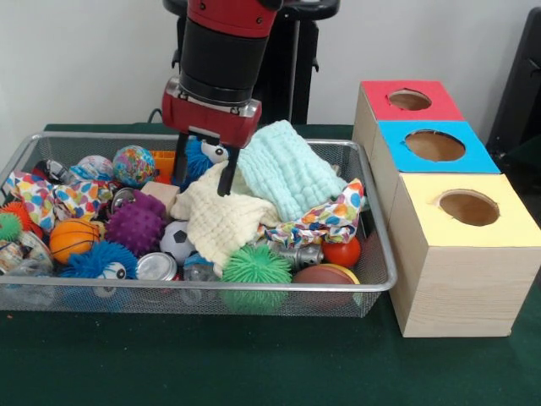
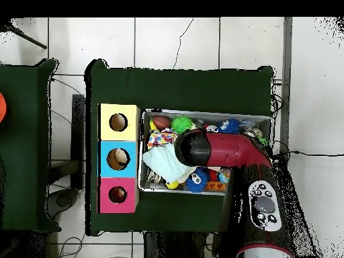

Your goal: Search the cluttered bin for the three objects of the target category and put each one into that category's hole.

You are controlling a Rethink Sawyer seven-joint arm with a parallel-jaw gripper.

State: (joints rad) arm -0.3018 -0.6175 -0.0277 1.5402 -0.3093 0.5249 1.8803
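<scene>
Cream cloth (image 1: 221, 218) sits under the spread gripper (image 1: 203, 179); it should descend straight, pinching a raised fold at the bin's (image 1: 379, 254) twelve o'clock.

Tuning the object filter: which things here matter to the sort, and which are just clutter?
Job:
gripper
wire bin
three-hole box
cream cloth and mint cloth by the gripper (likely targets; category not shown)

Clutter, probably:
purple spiky ball
basketball
soccer ball
green spiky ball
can
</scene>
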